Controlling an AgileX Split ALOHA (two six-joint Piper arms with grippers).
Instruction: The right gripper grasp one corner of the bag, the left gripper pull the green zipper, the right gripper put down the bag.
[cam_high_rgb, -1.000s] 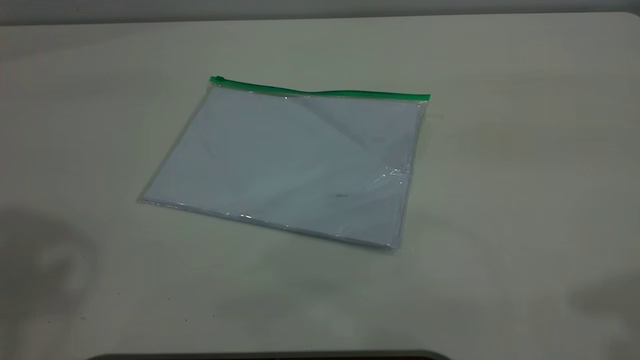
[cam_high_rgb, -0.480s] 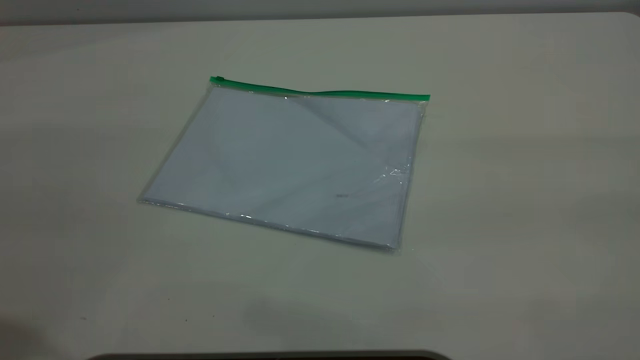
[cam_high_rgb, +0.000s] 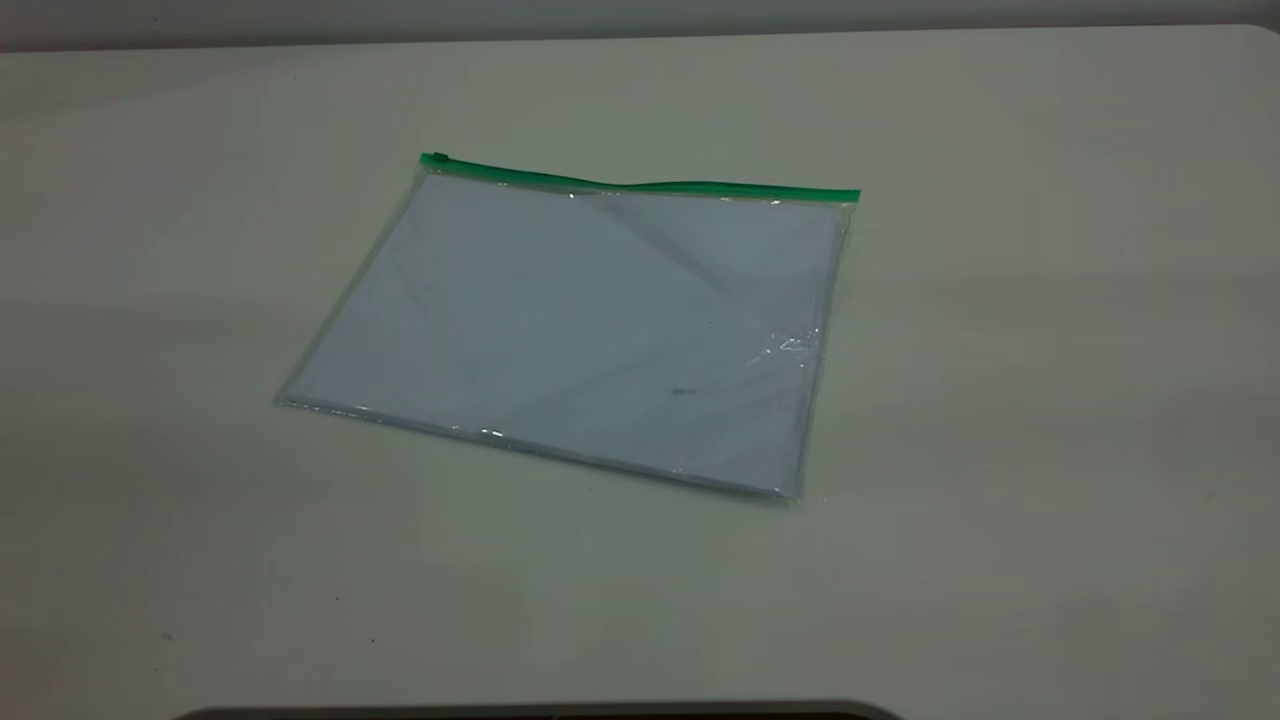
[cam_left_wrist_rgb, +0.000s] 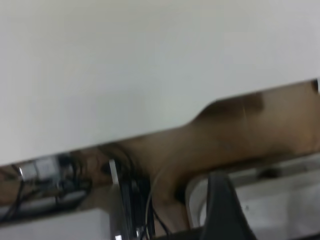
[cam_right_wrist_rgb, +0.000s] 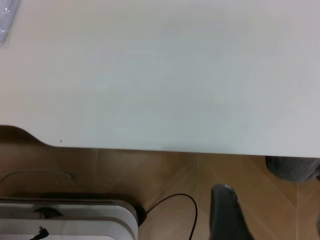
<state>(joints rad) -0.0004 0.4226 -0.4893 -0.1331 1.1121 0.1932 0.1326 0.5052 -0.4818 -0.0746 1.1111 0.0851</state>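
One bag (cam_high_rgb: 580, 330) lies flat on the table (cam_high_rgb: 1050, 400) in the exterior view, its green zipper (cam_high_rgb: 640, 184) along the far edge, the slider tab at the left end; neither arm appears there. In the left wrist view, one finger of the left gripper (cam_left_wrist_rgb: 225, 210) shows beyond the table's edge; I cannot tell its opening. In the right wrist view, the right gripper (cam_right_wrist_rgb: 227, 212) likewise shows one finger, its opening unclear, with a corner of the bag at the picture's edge.
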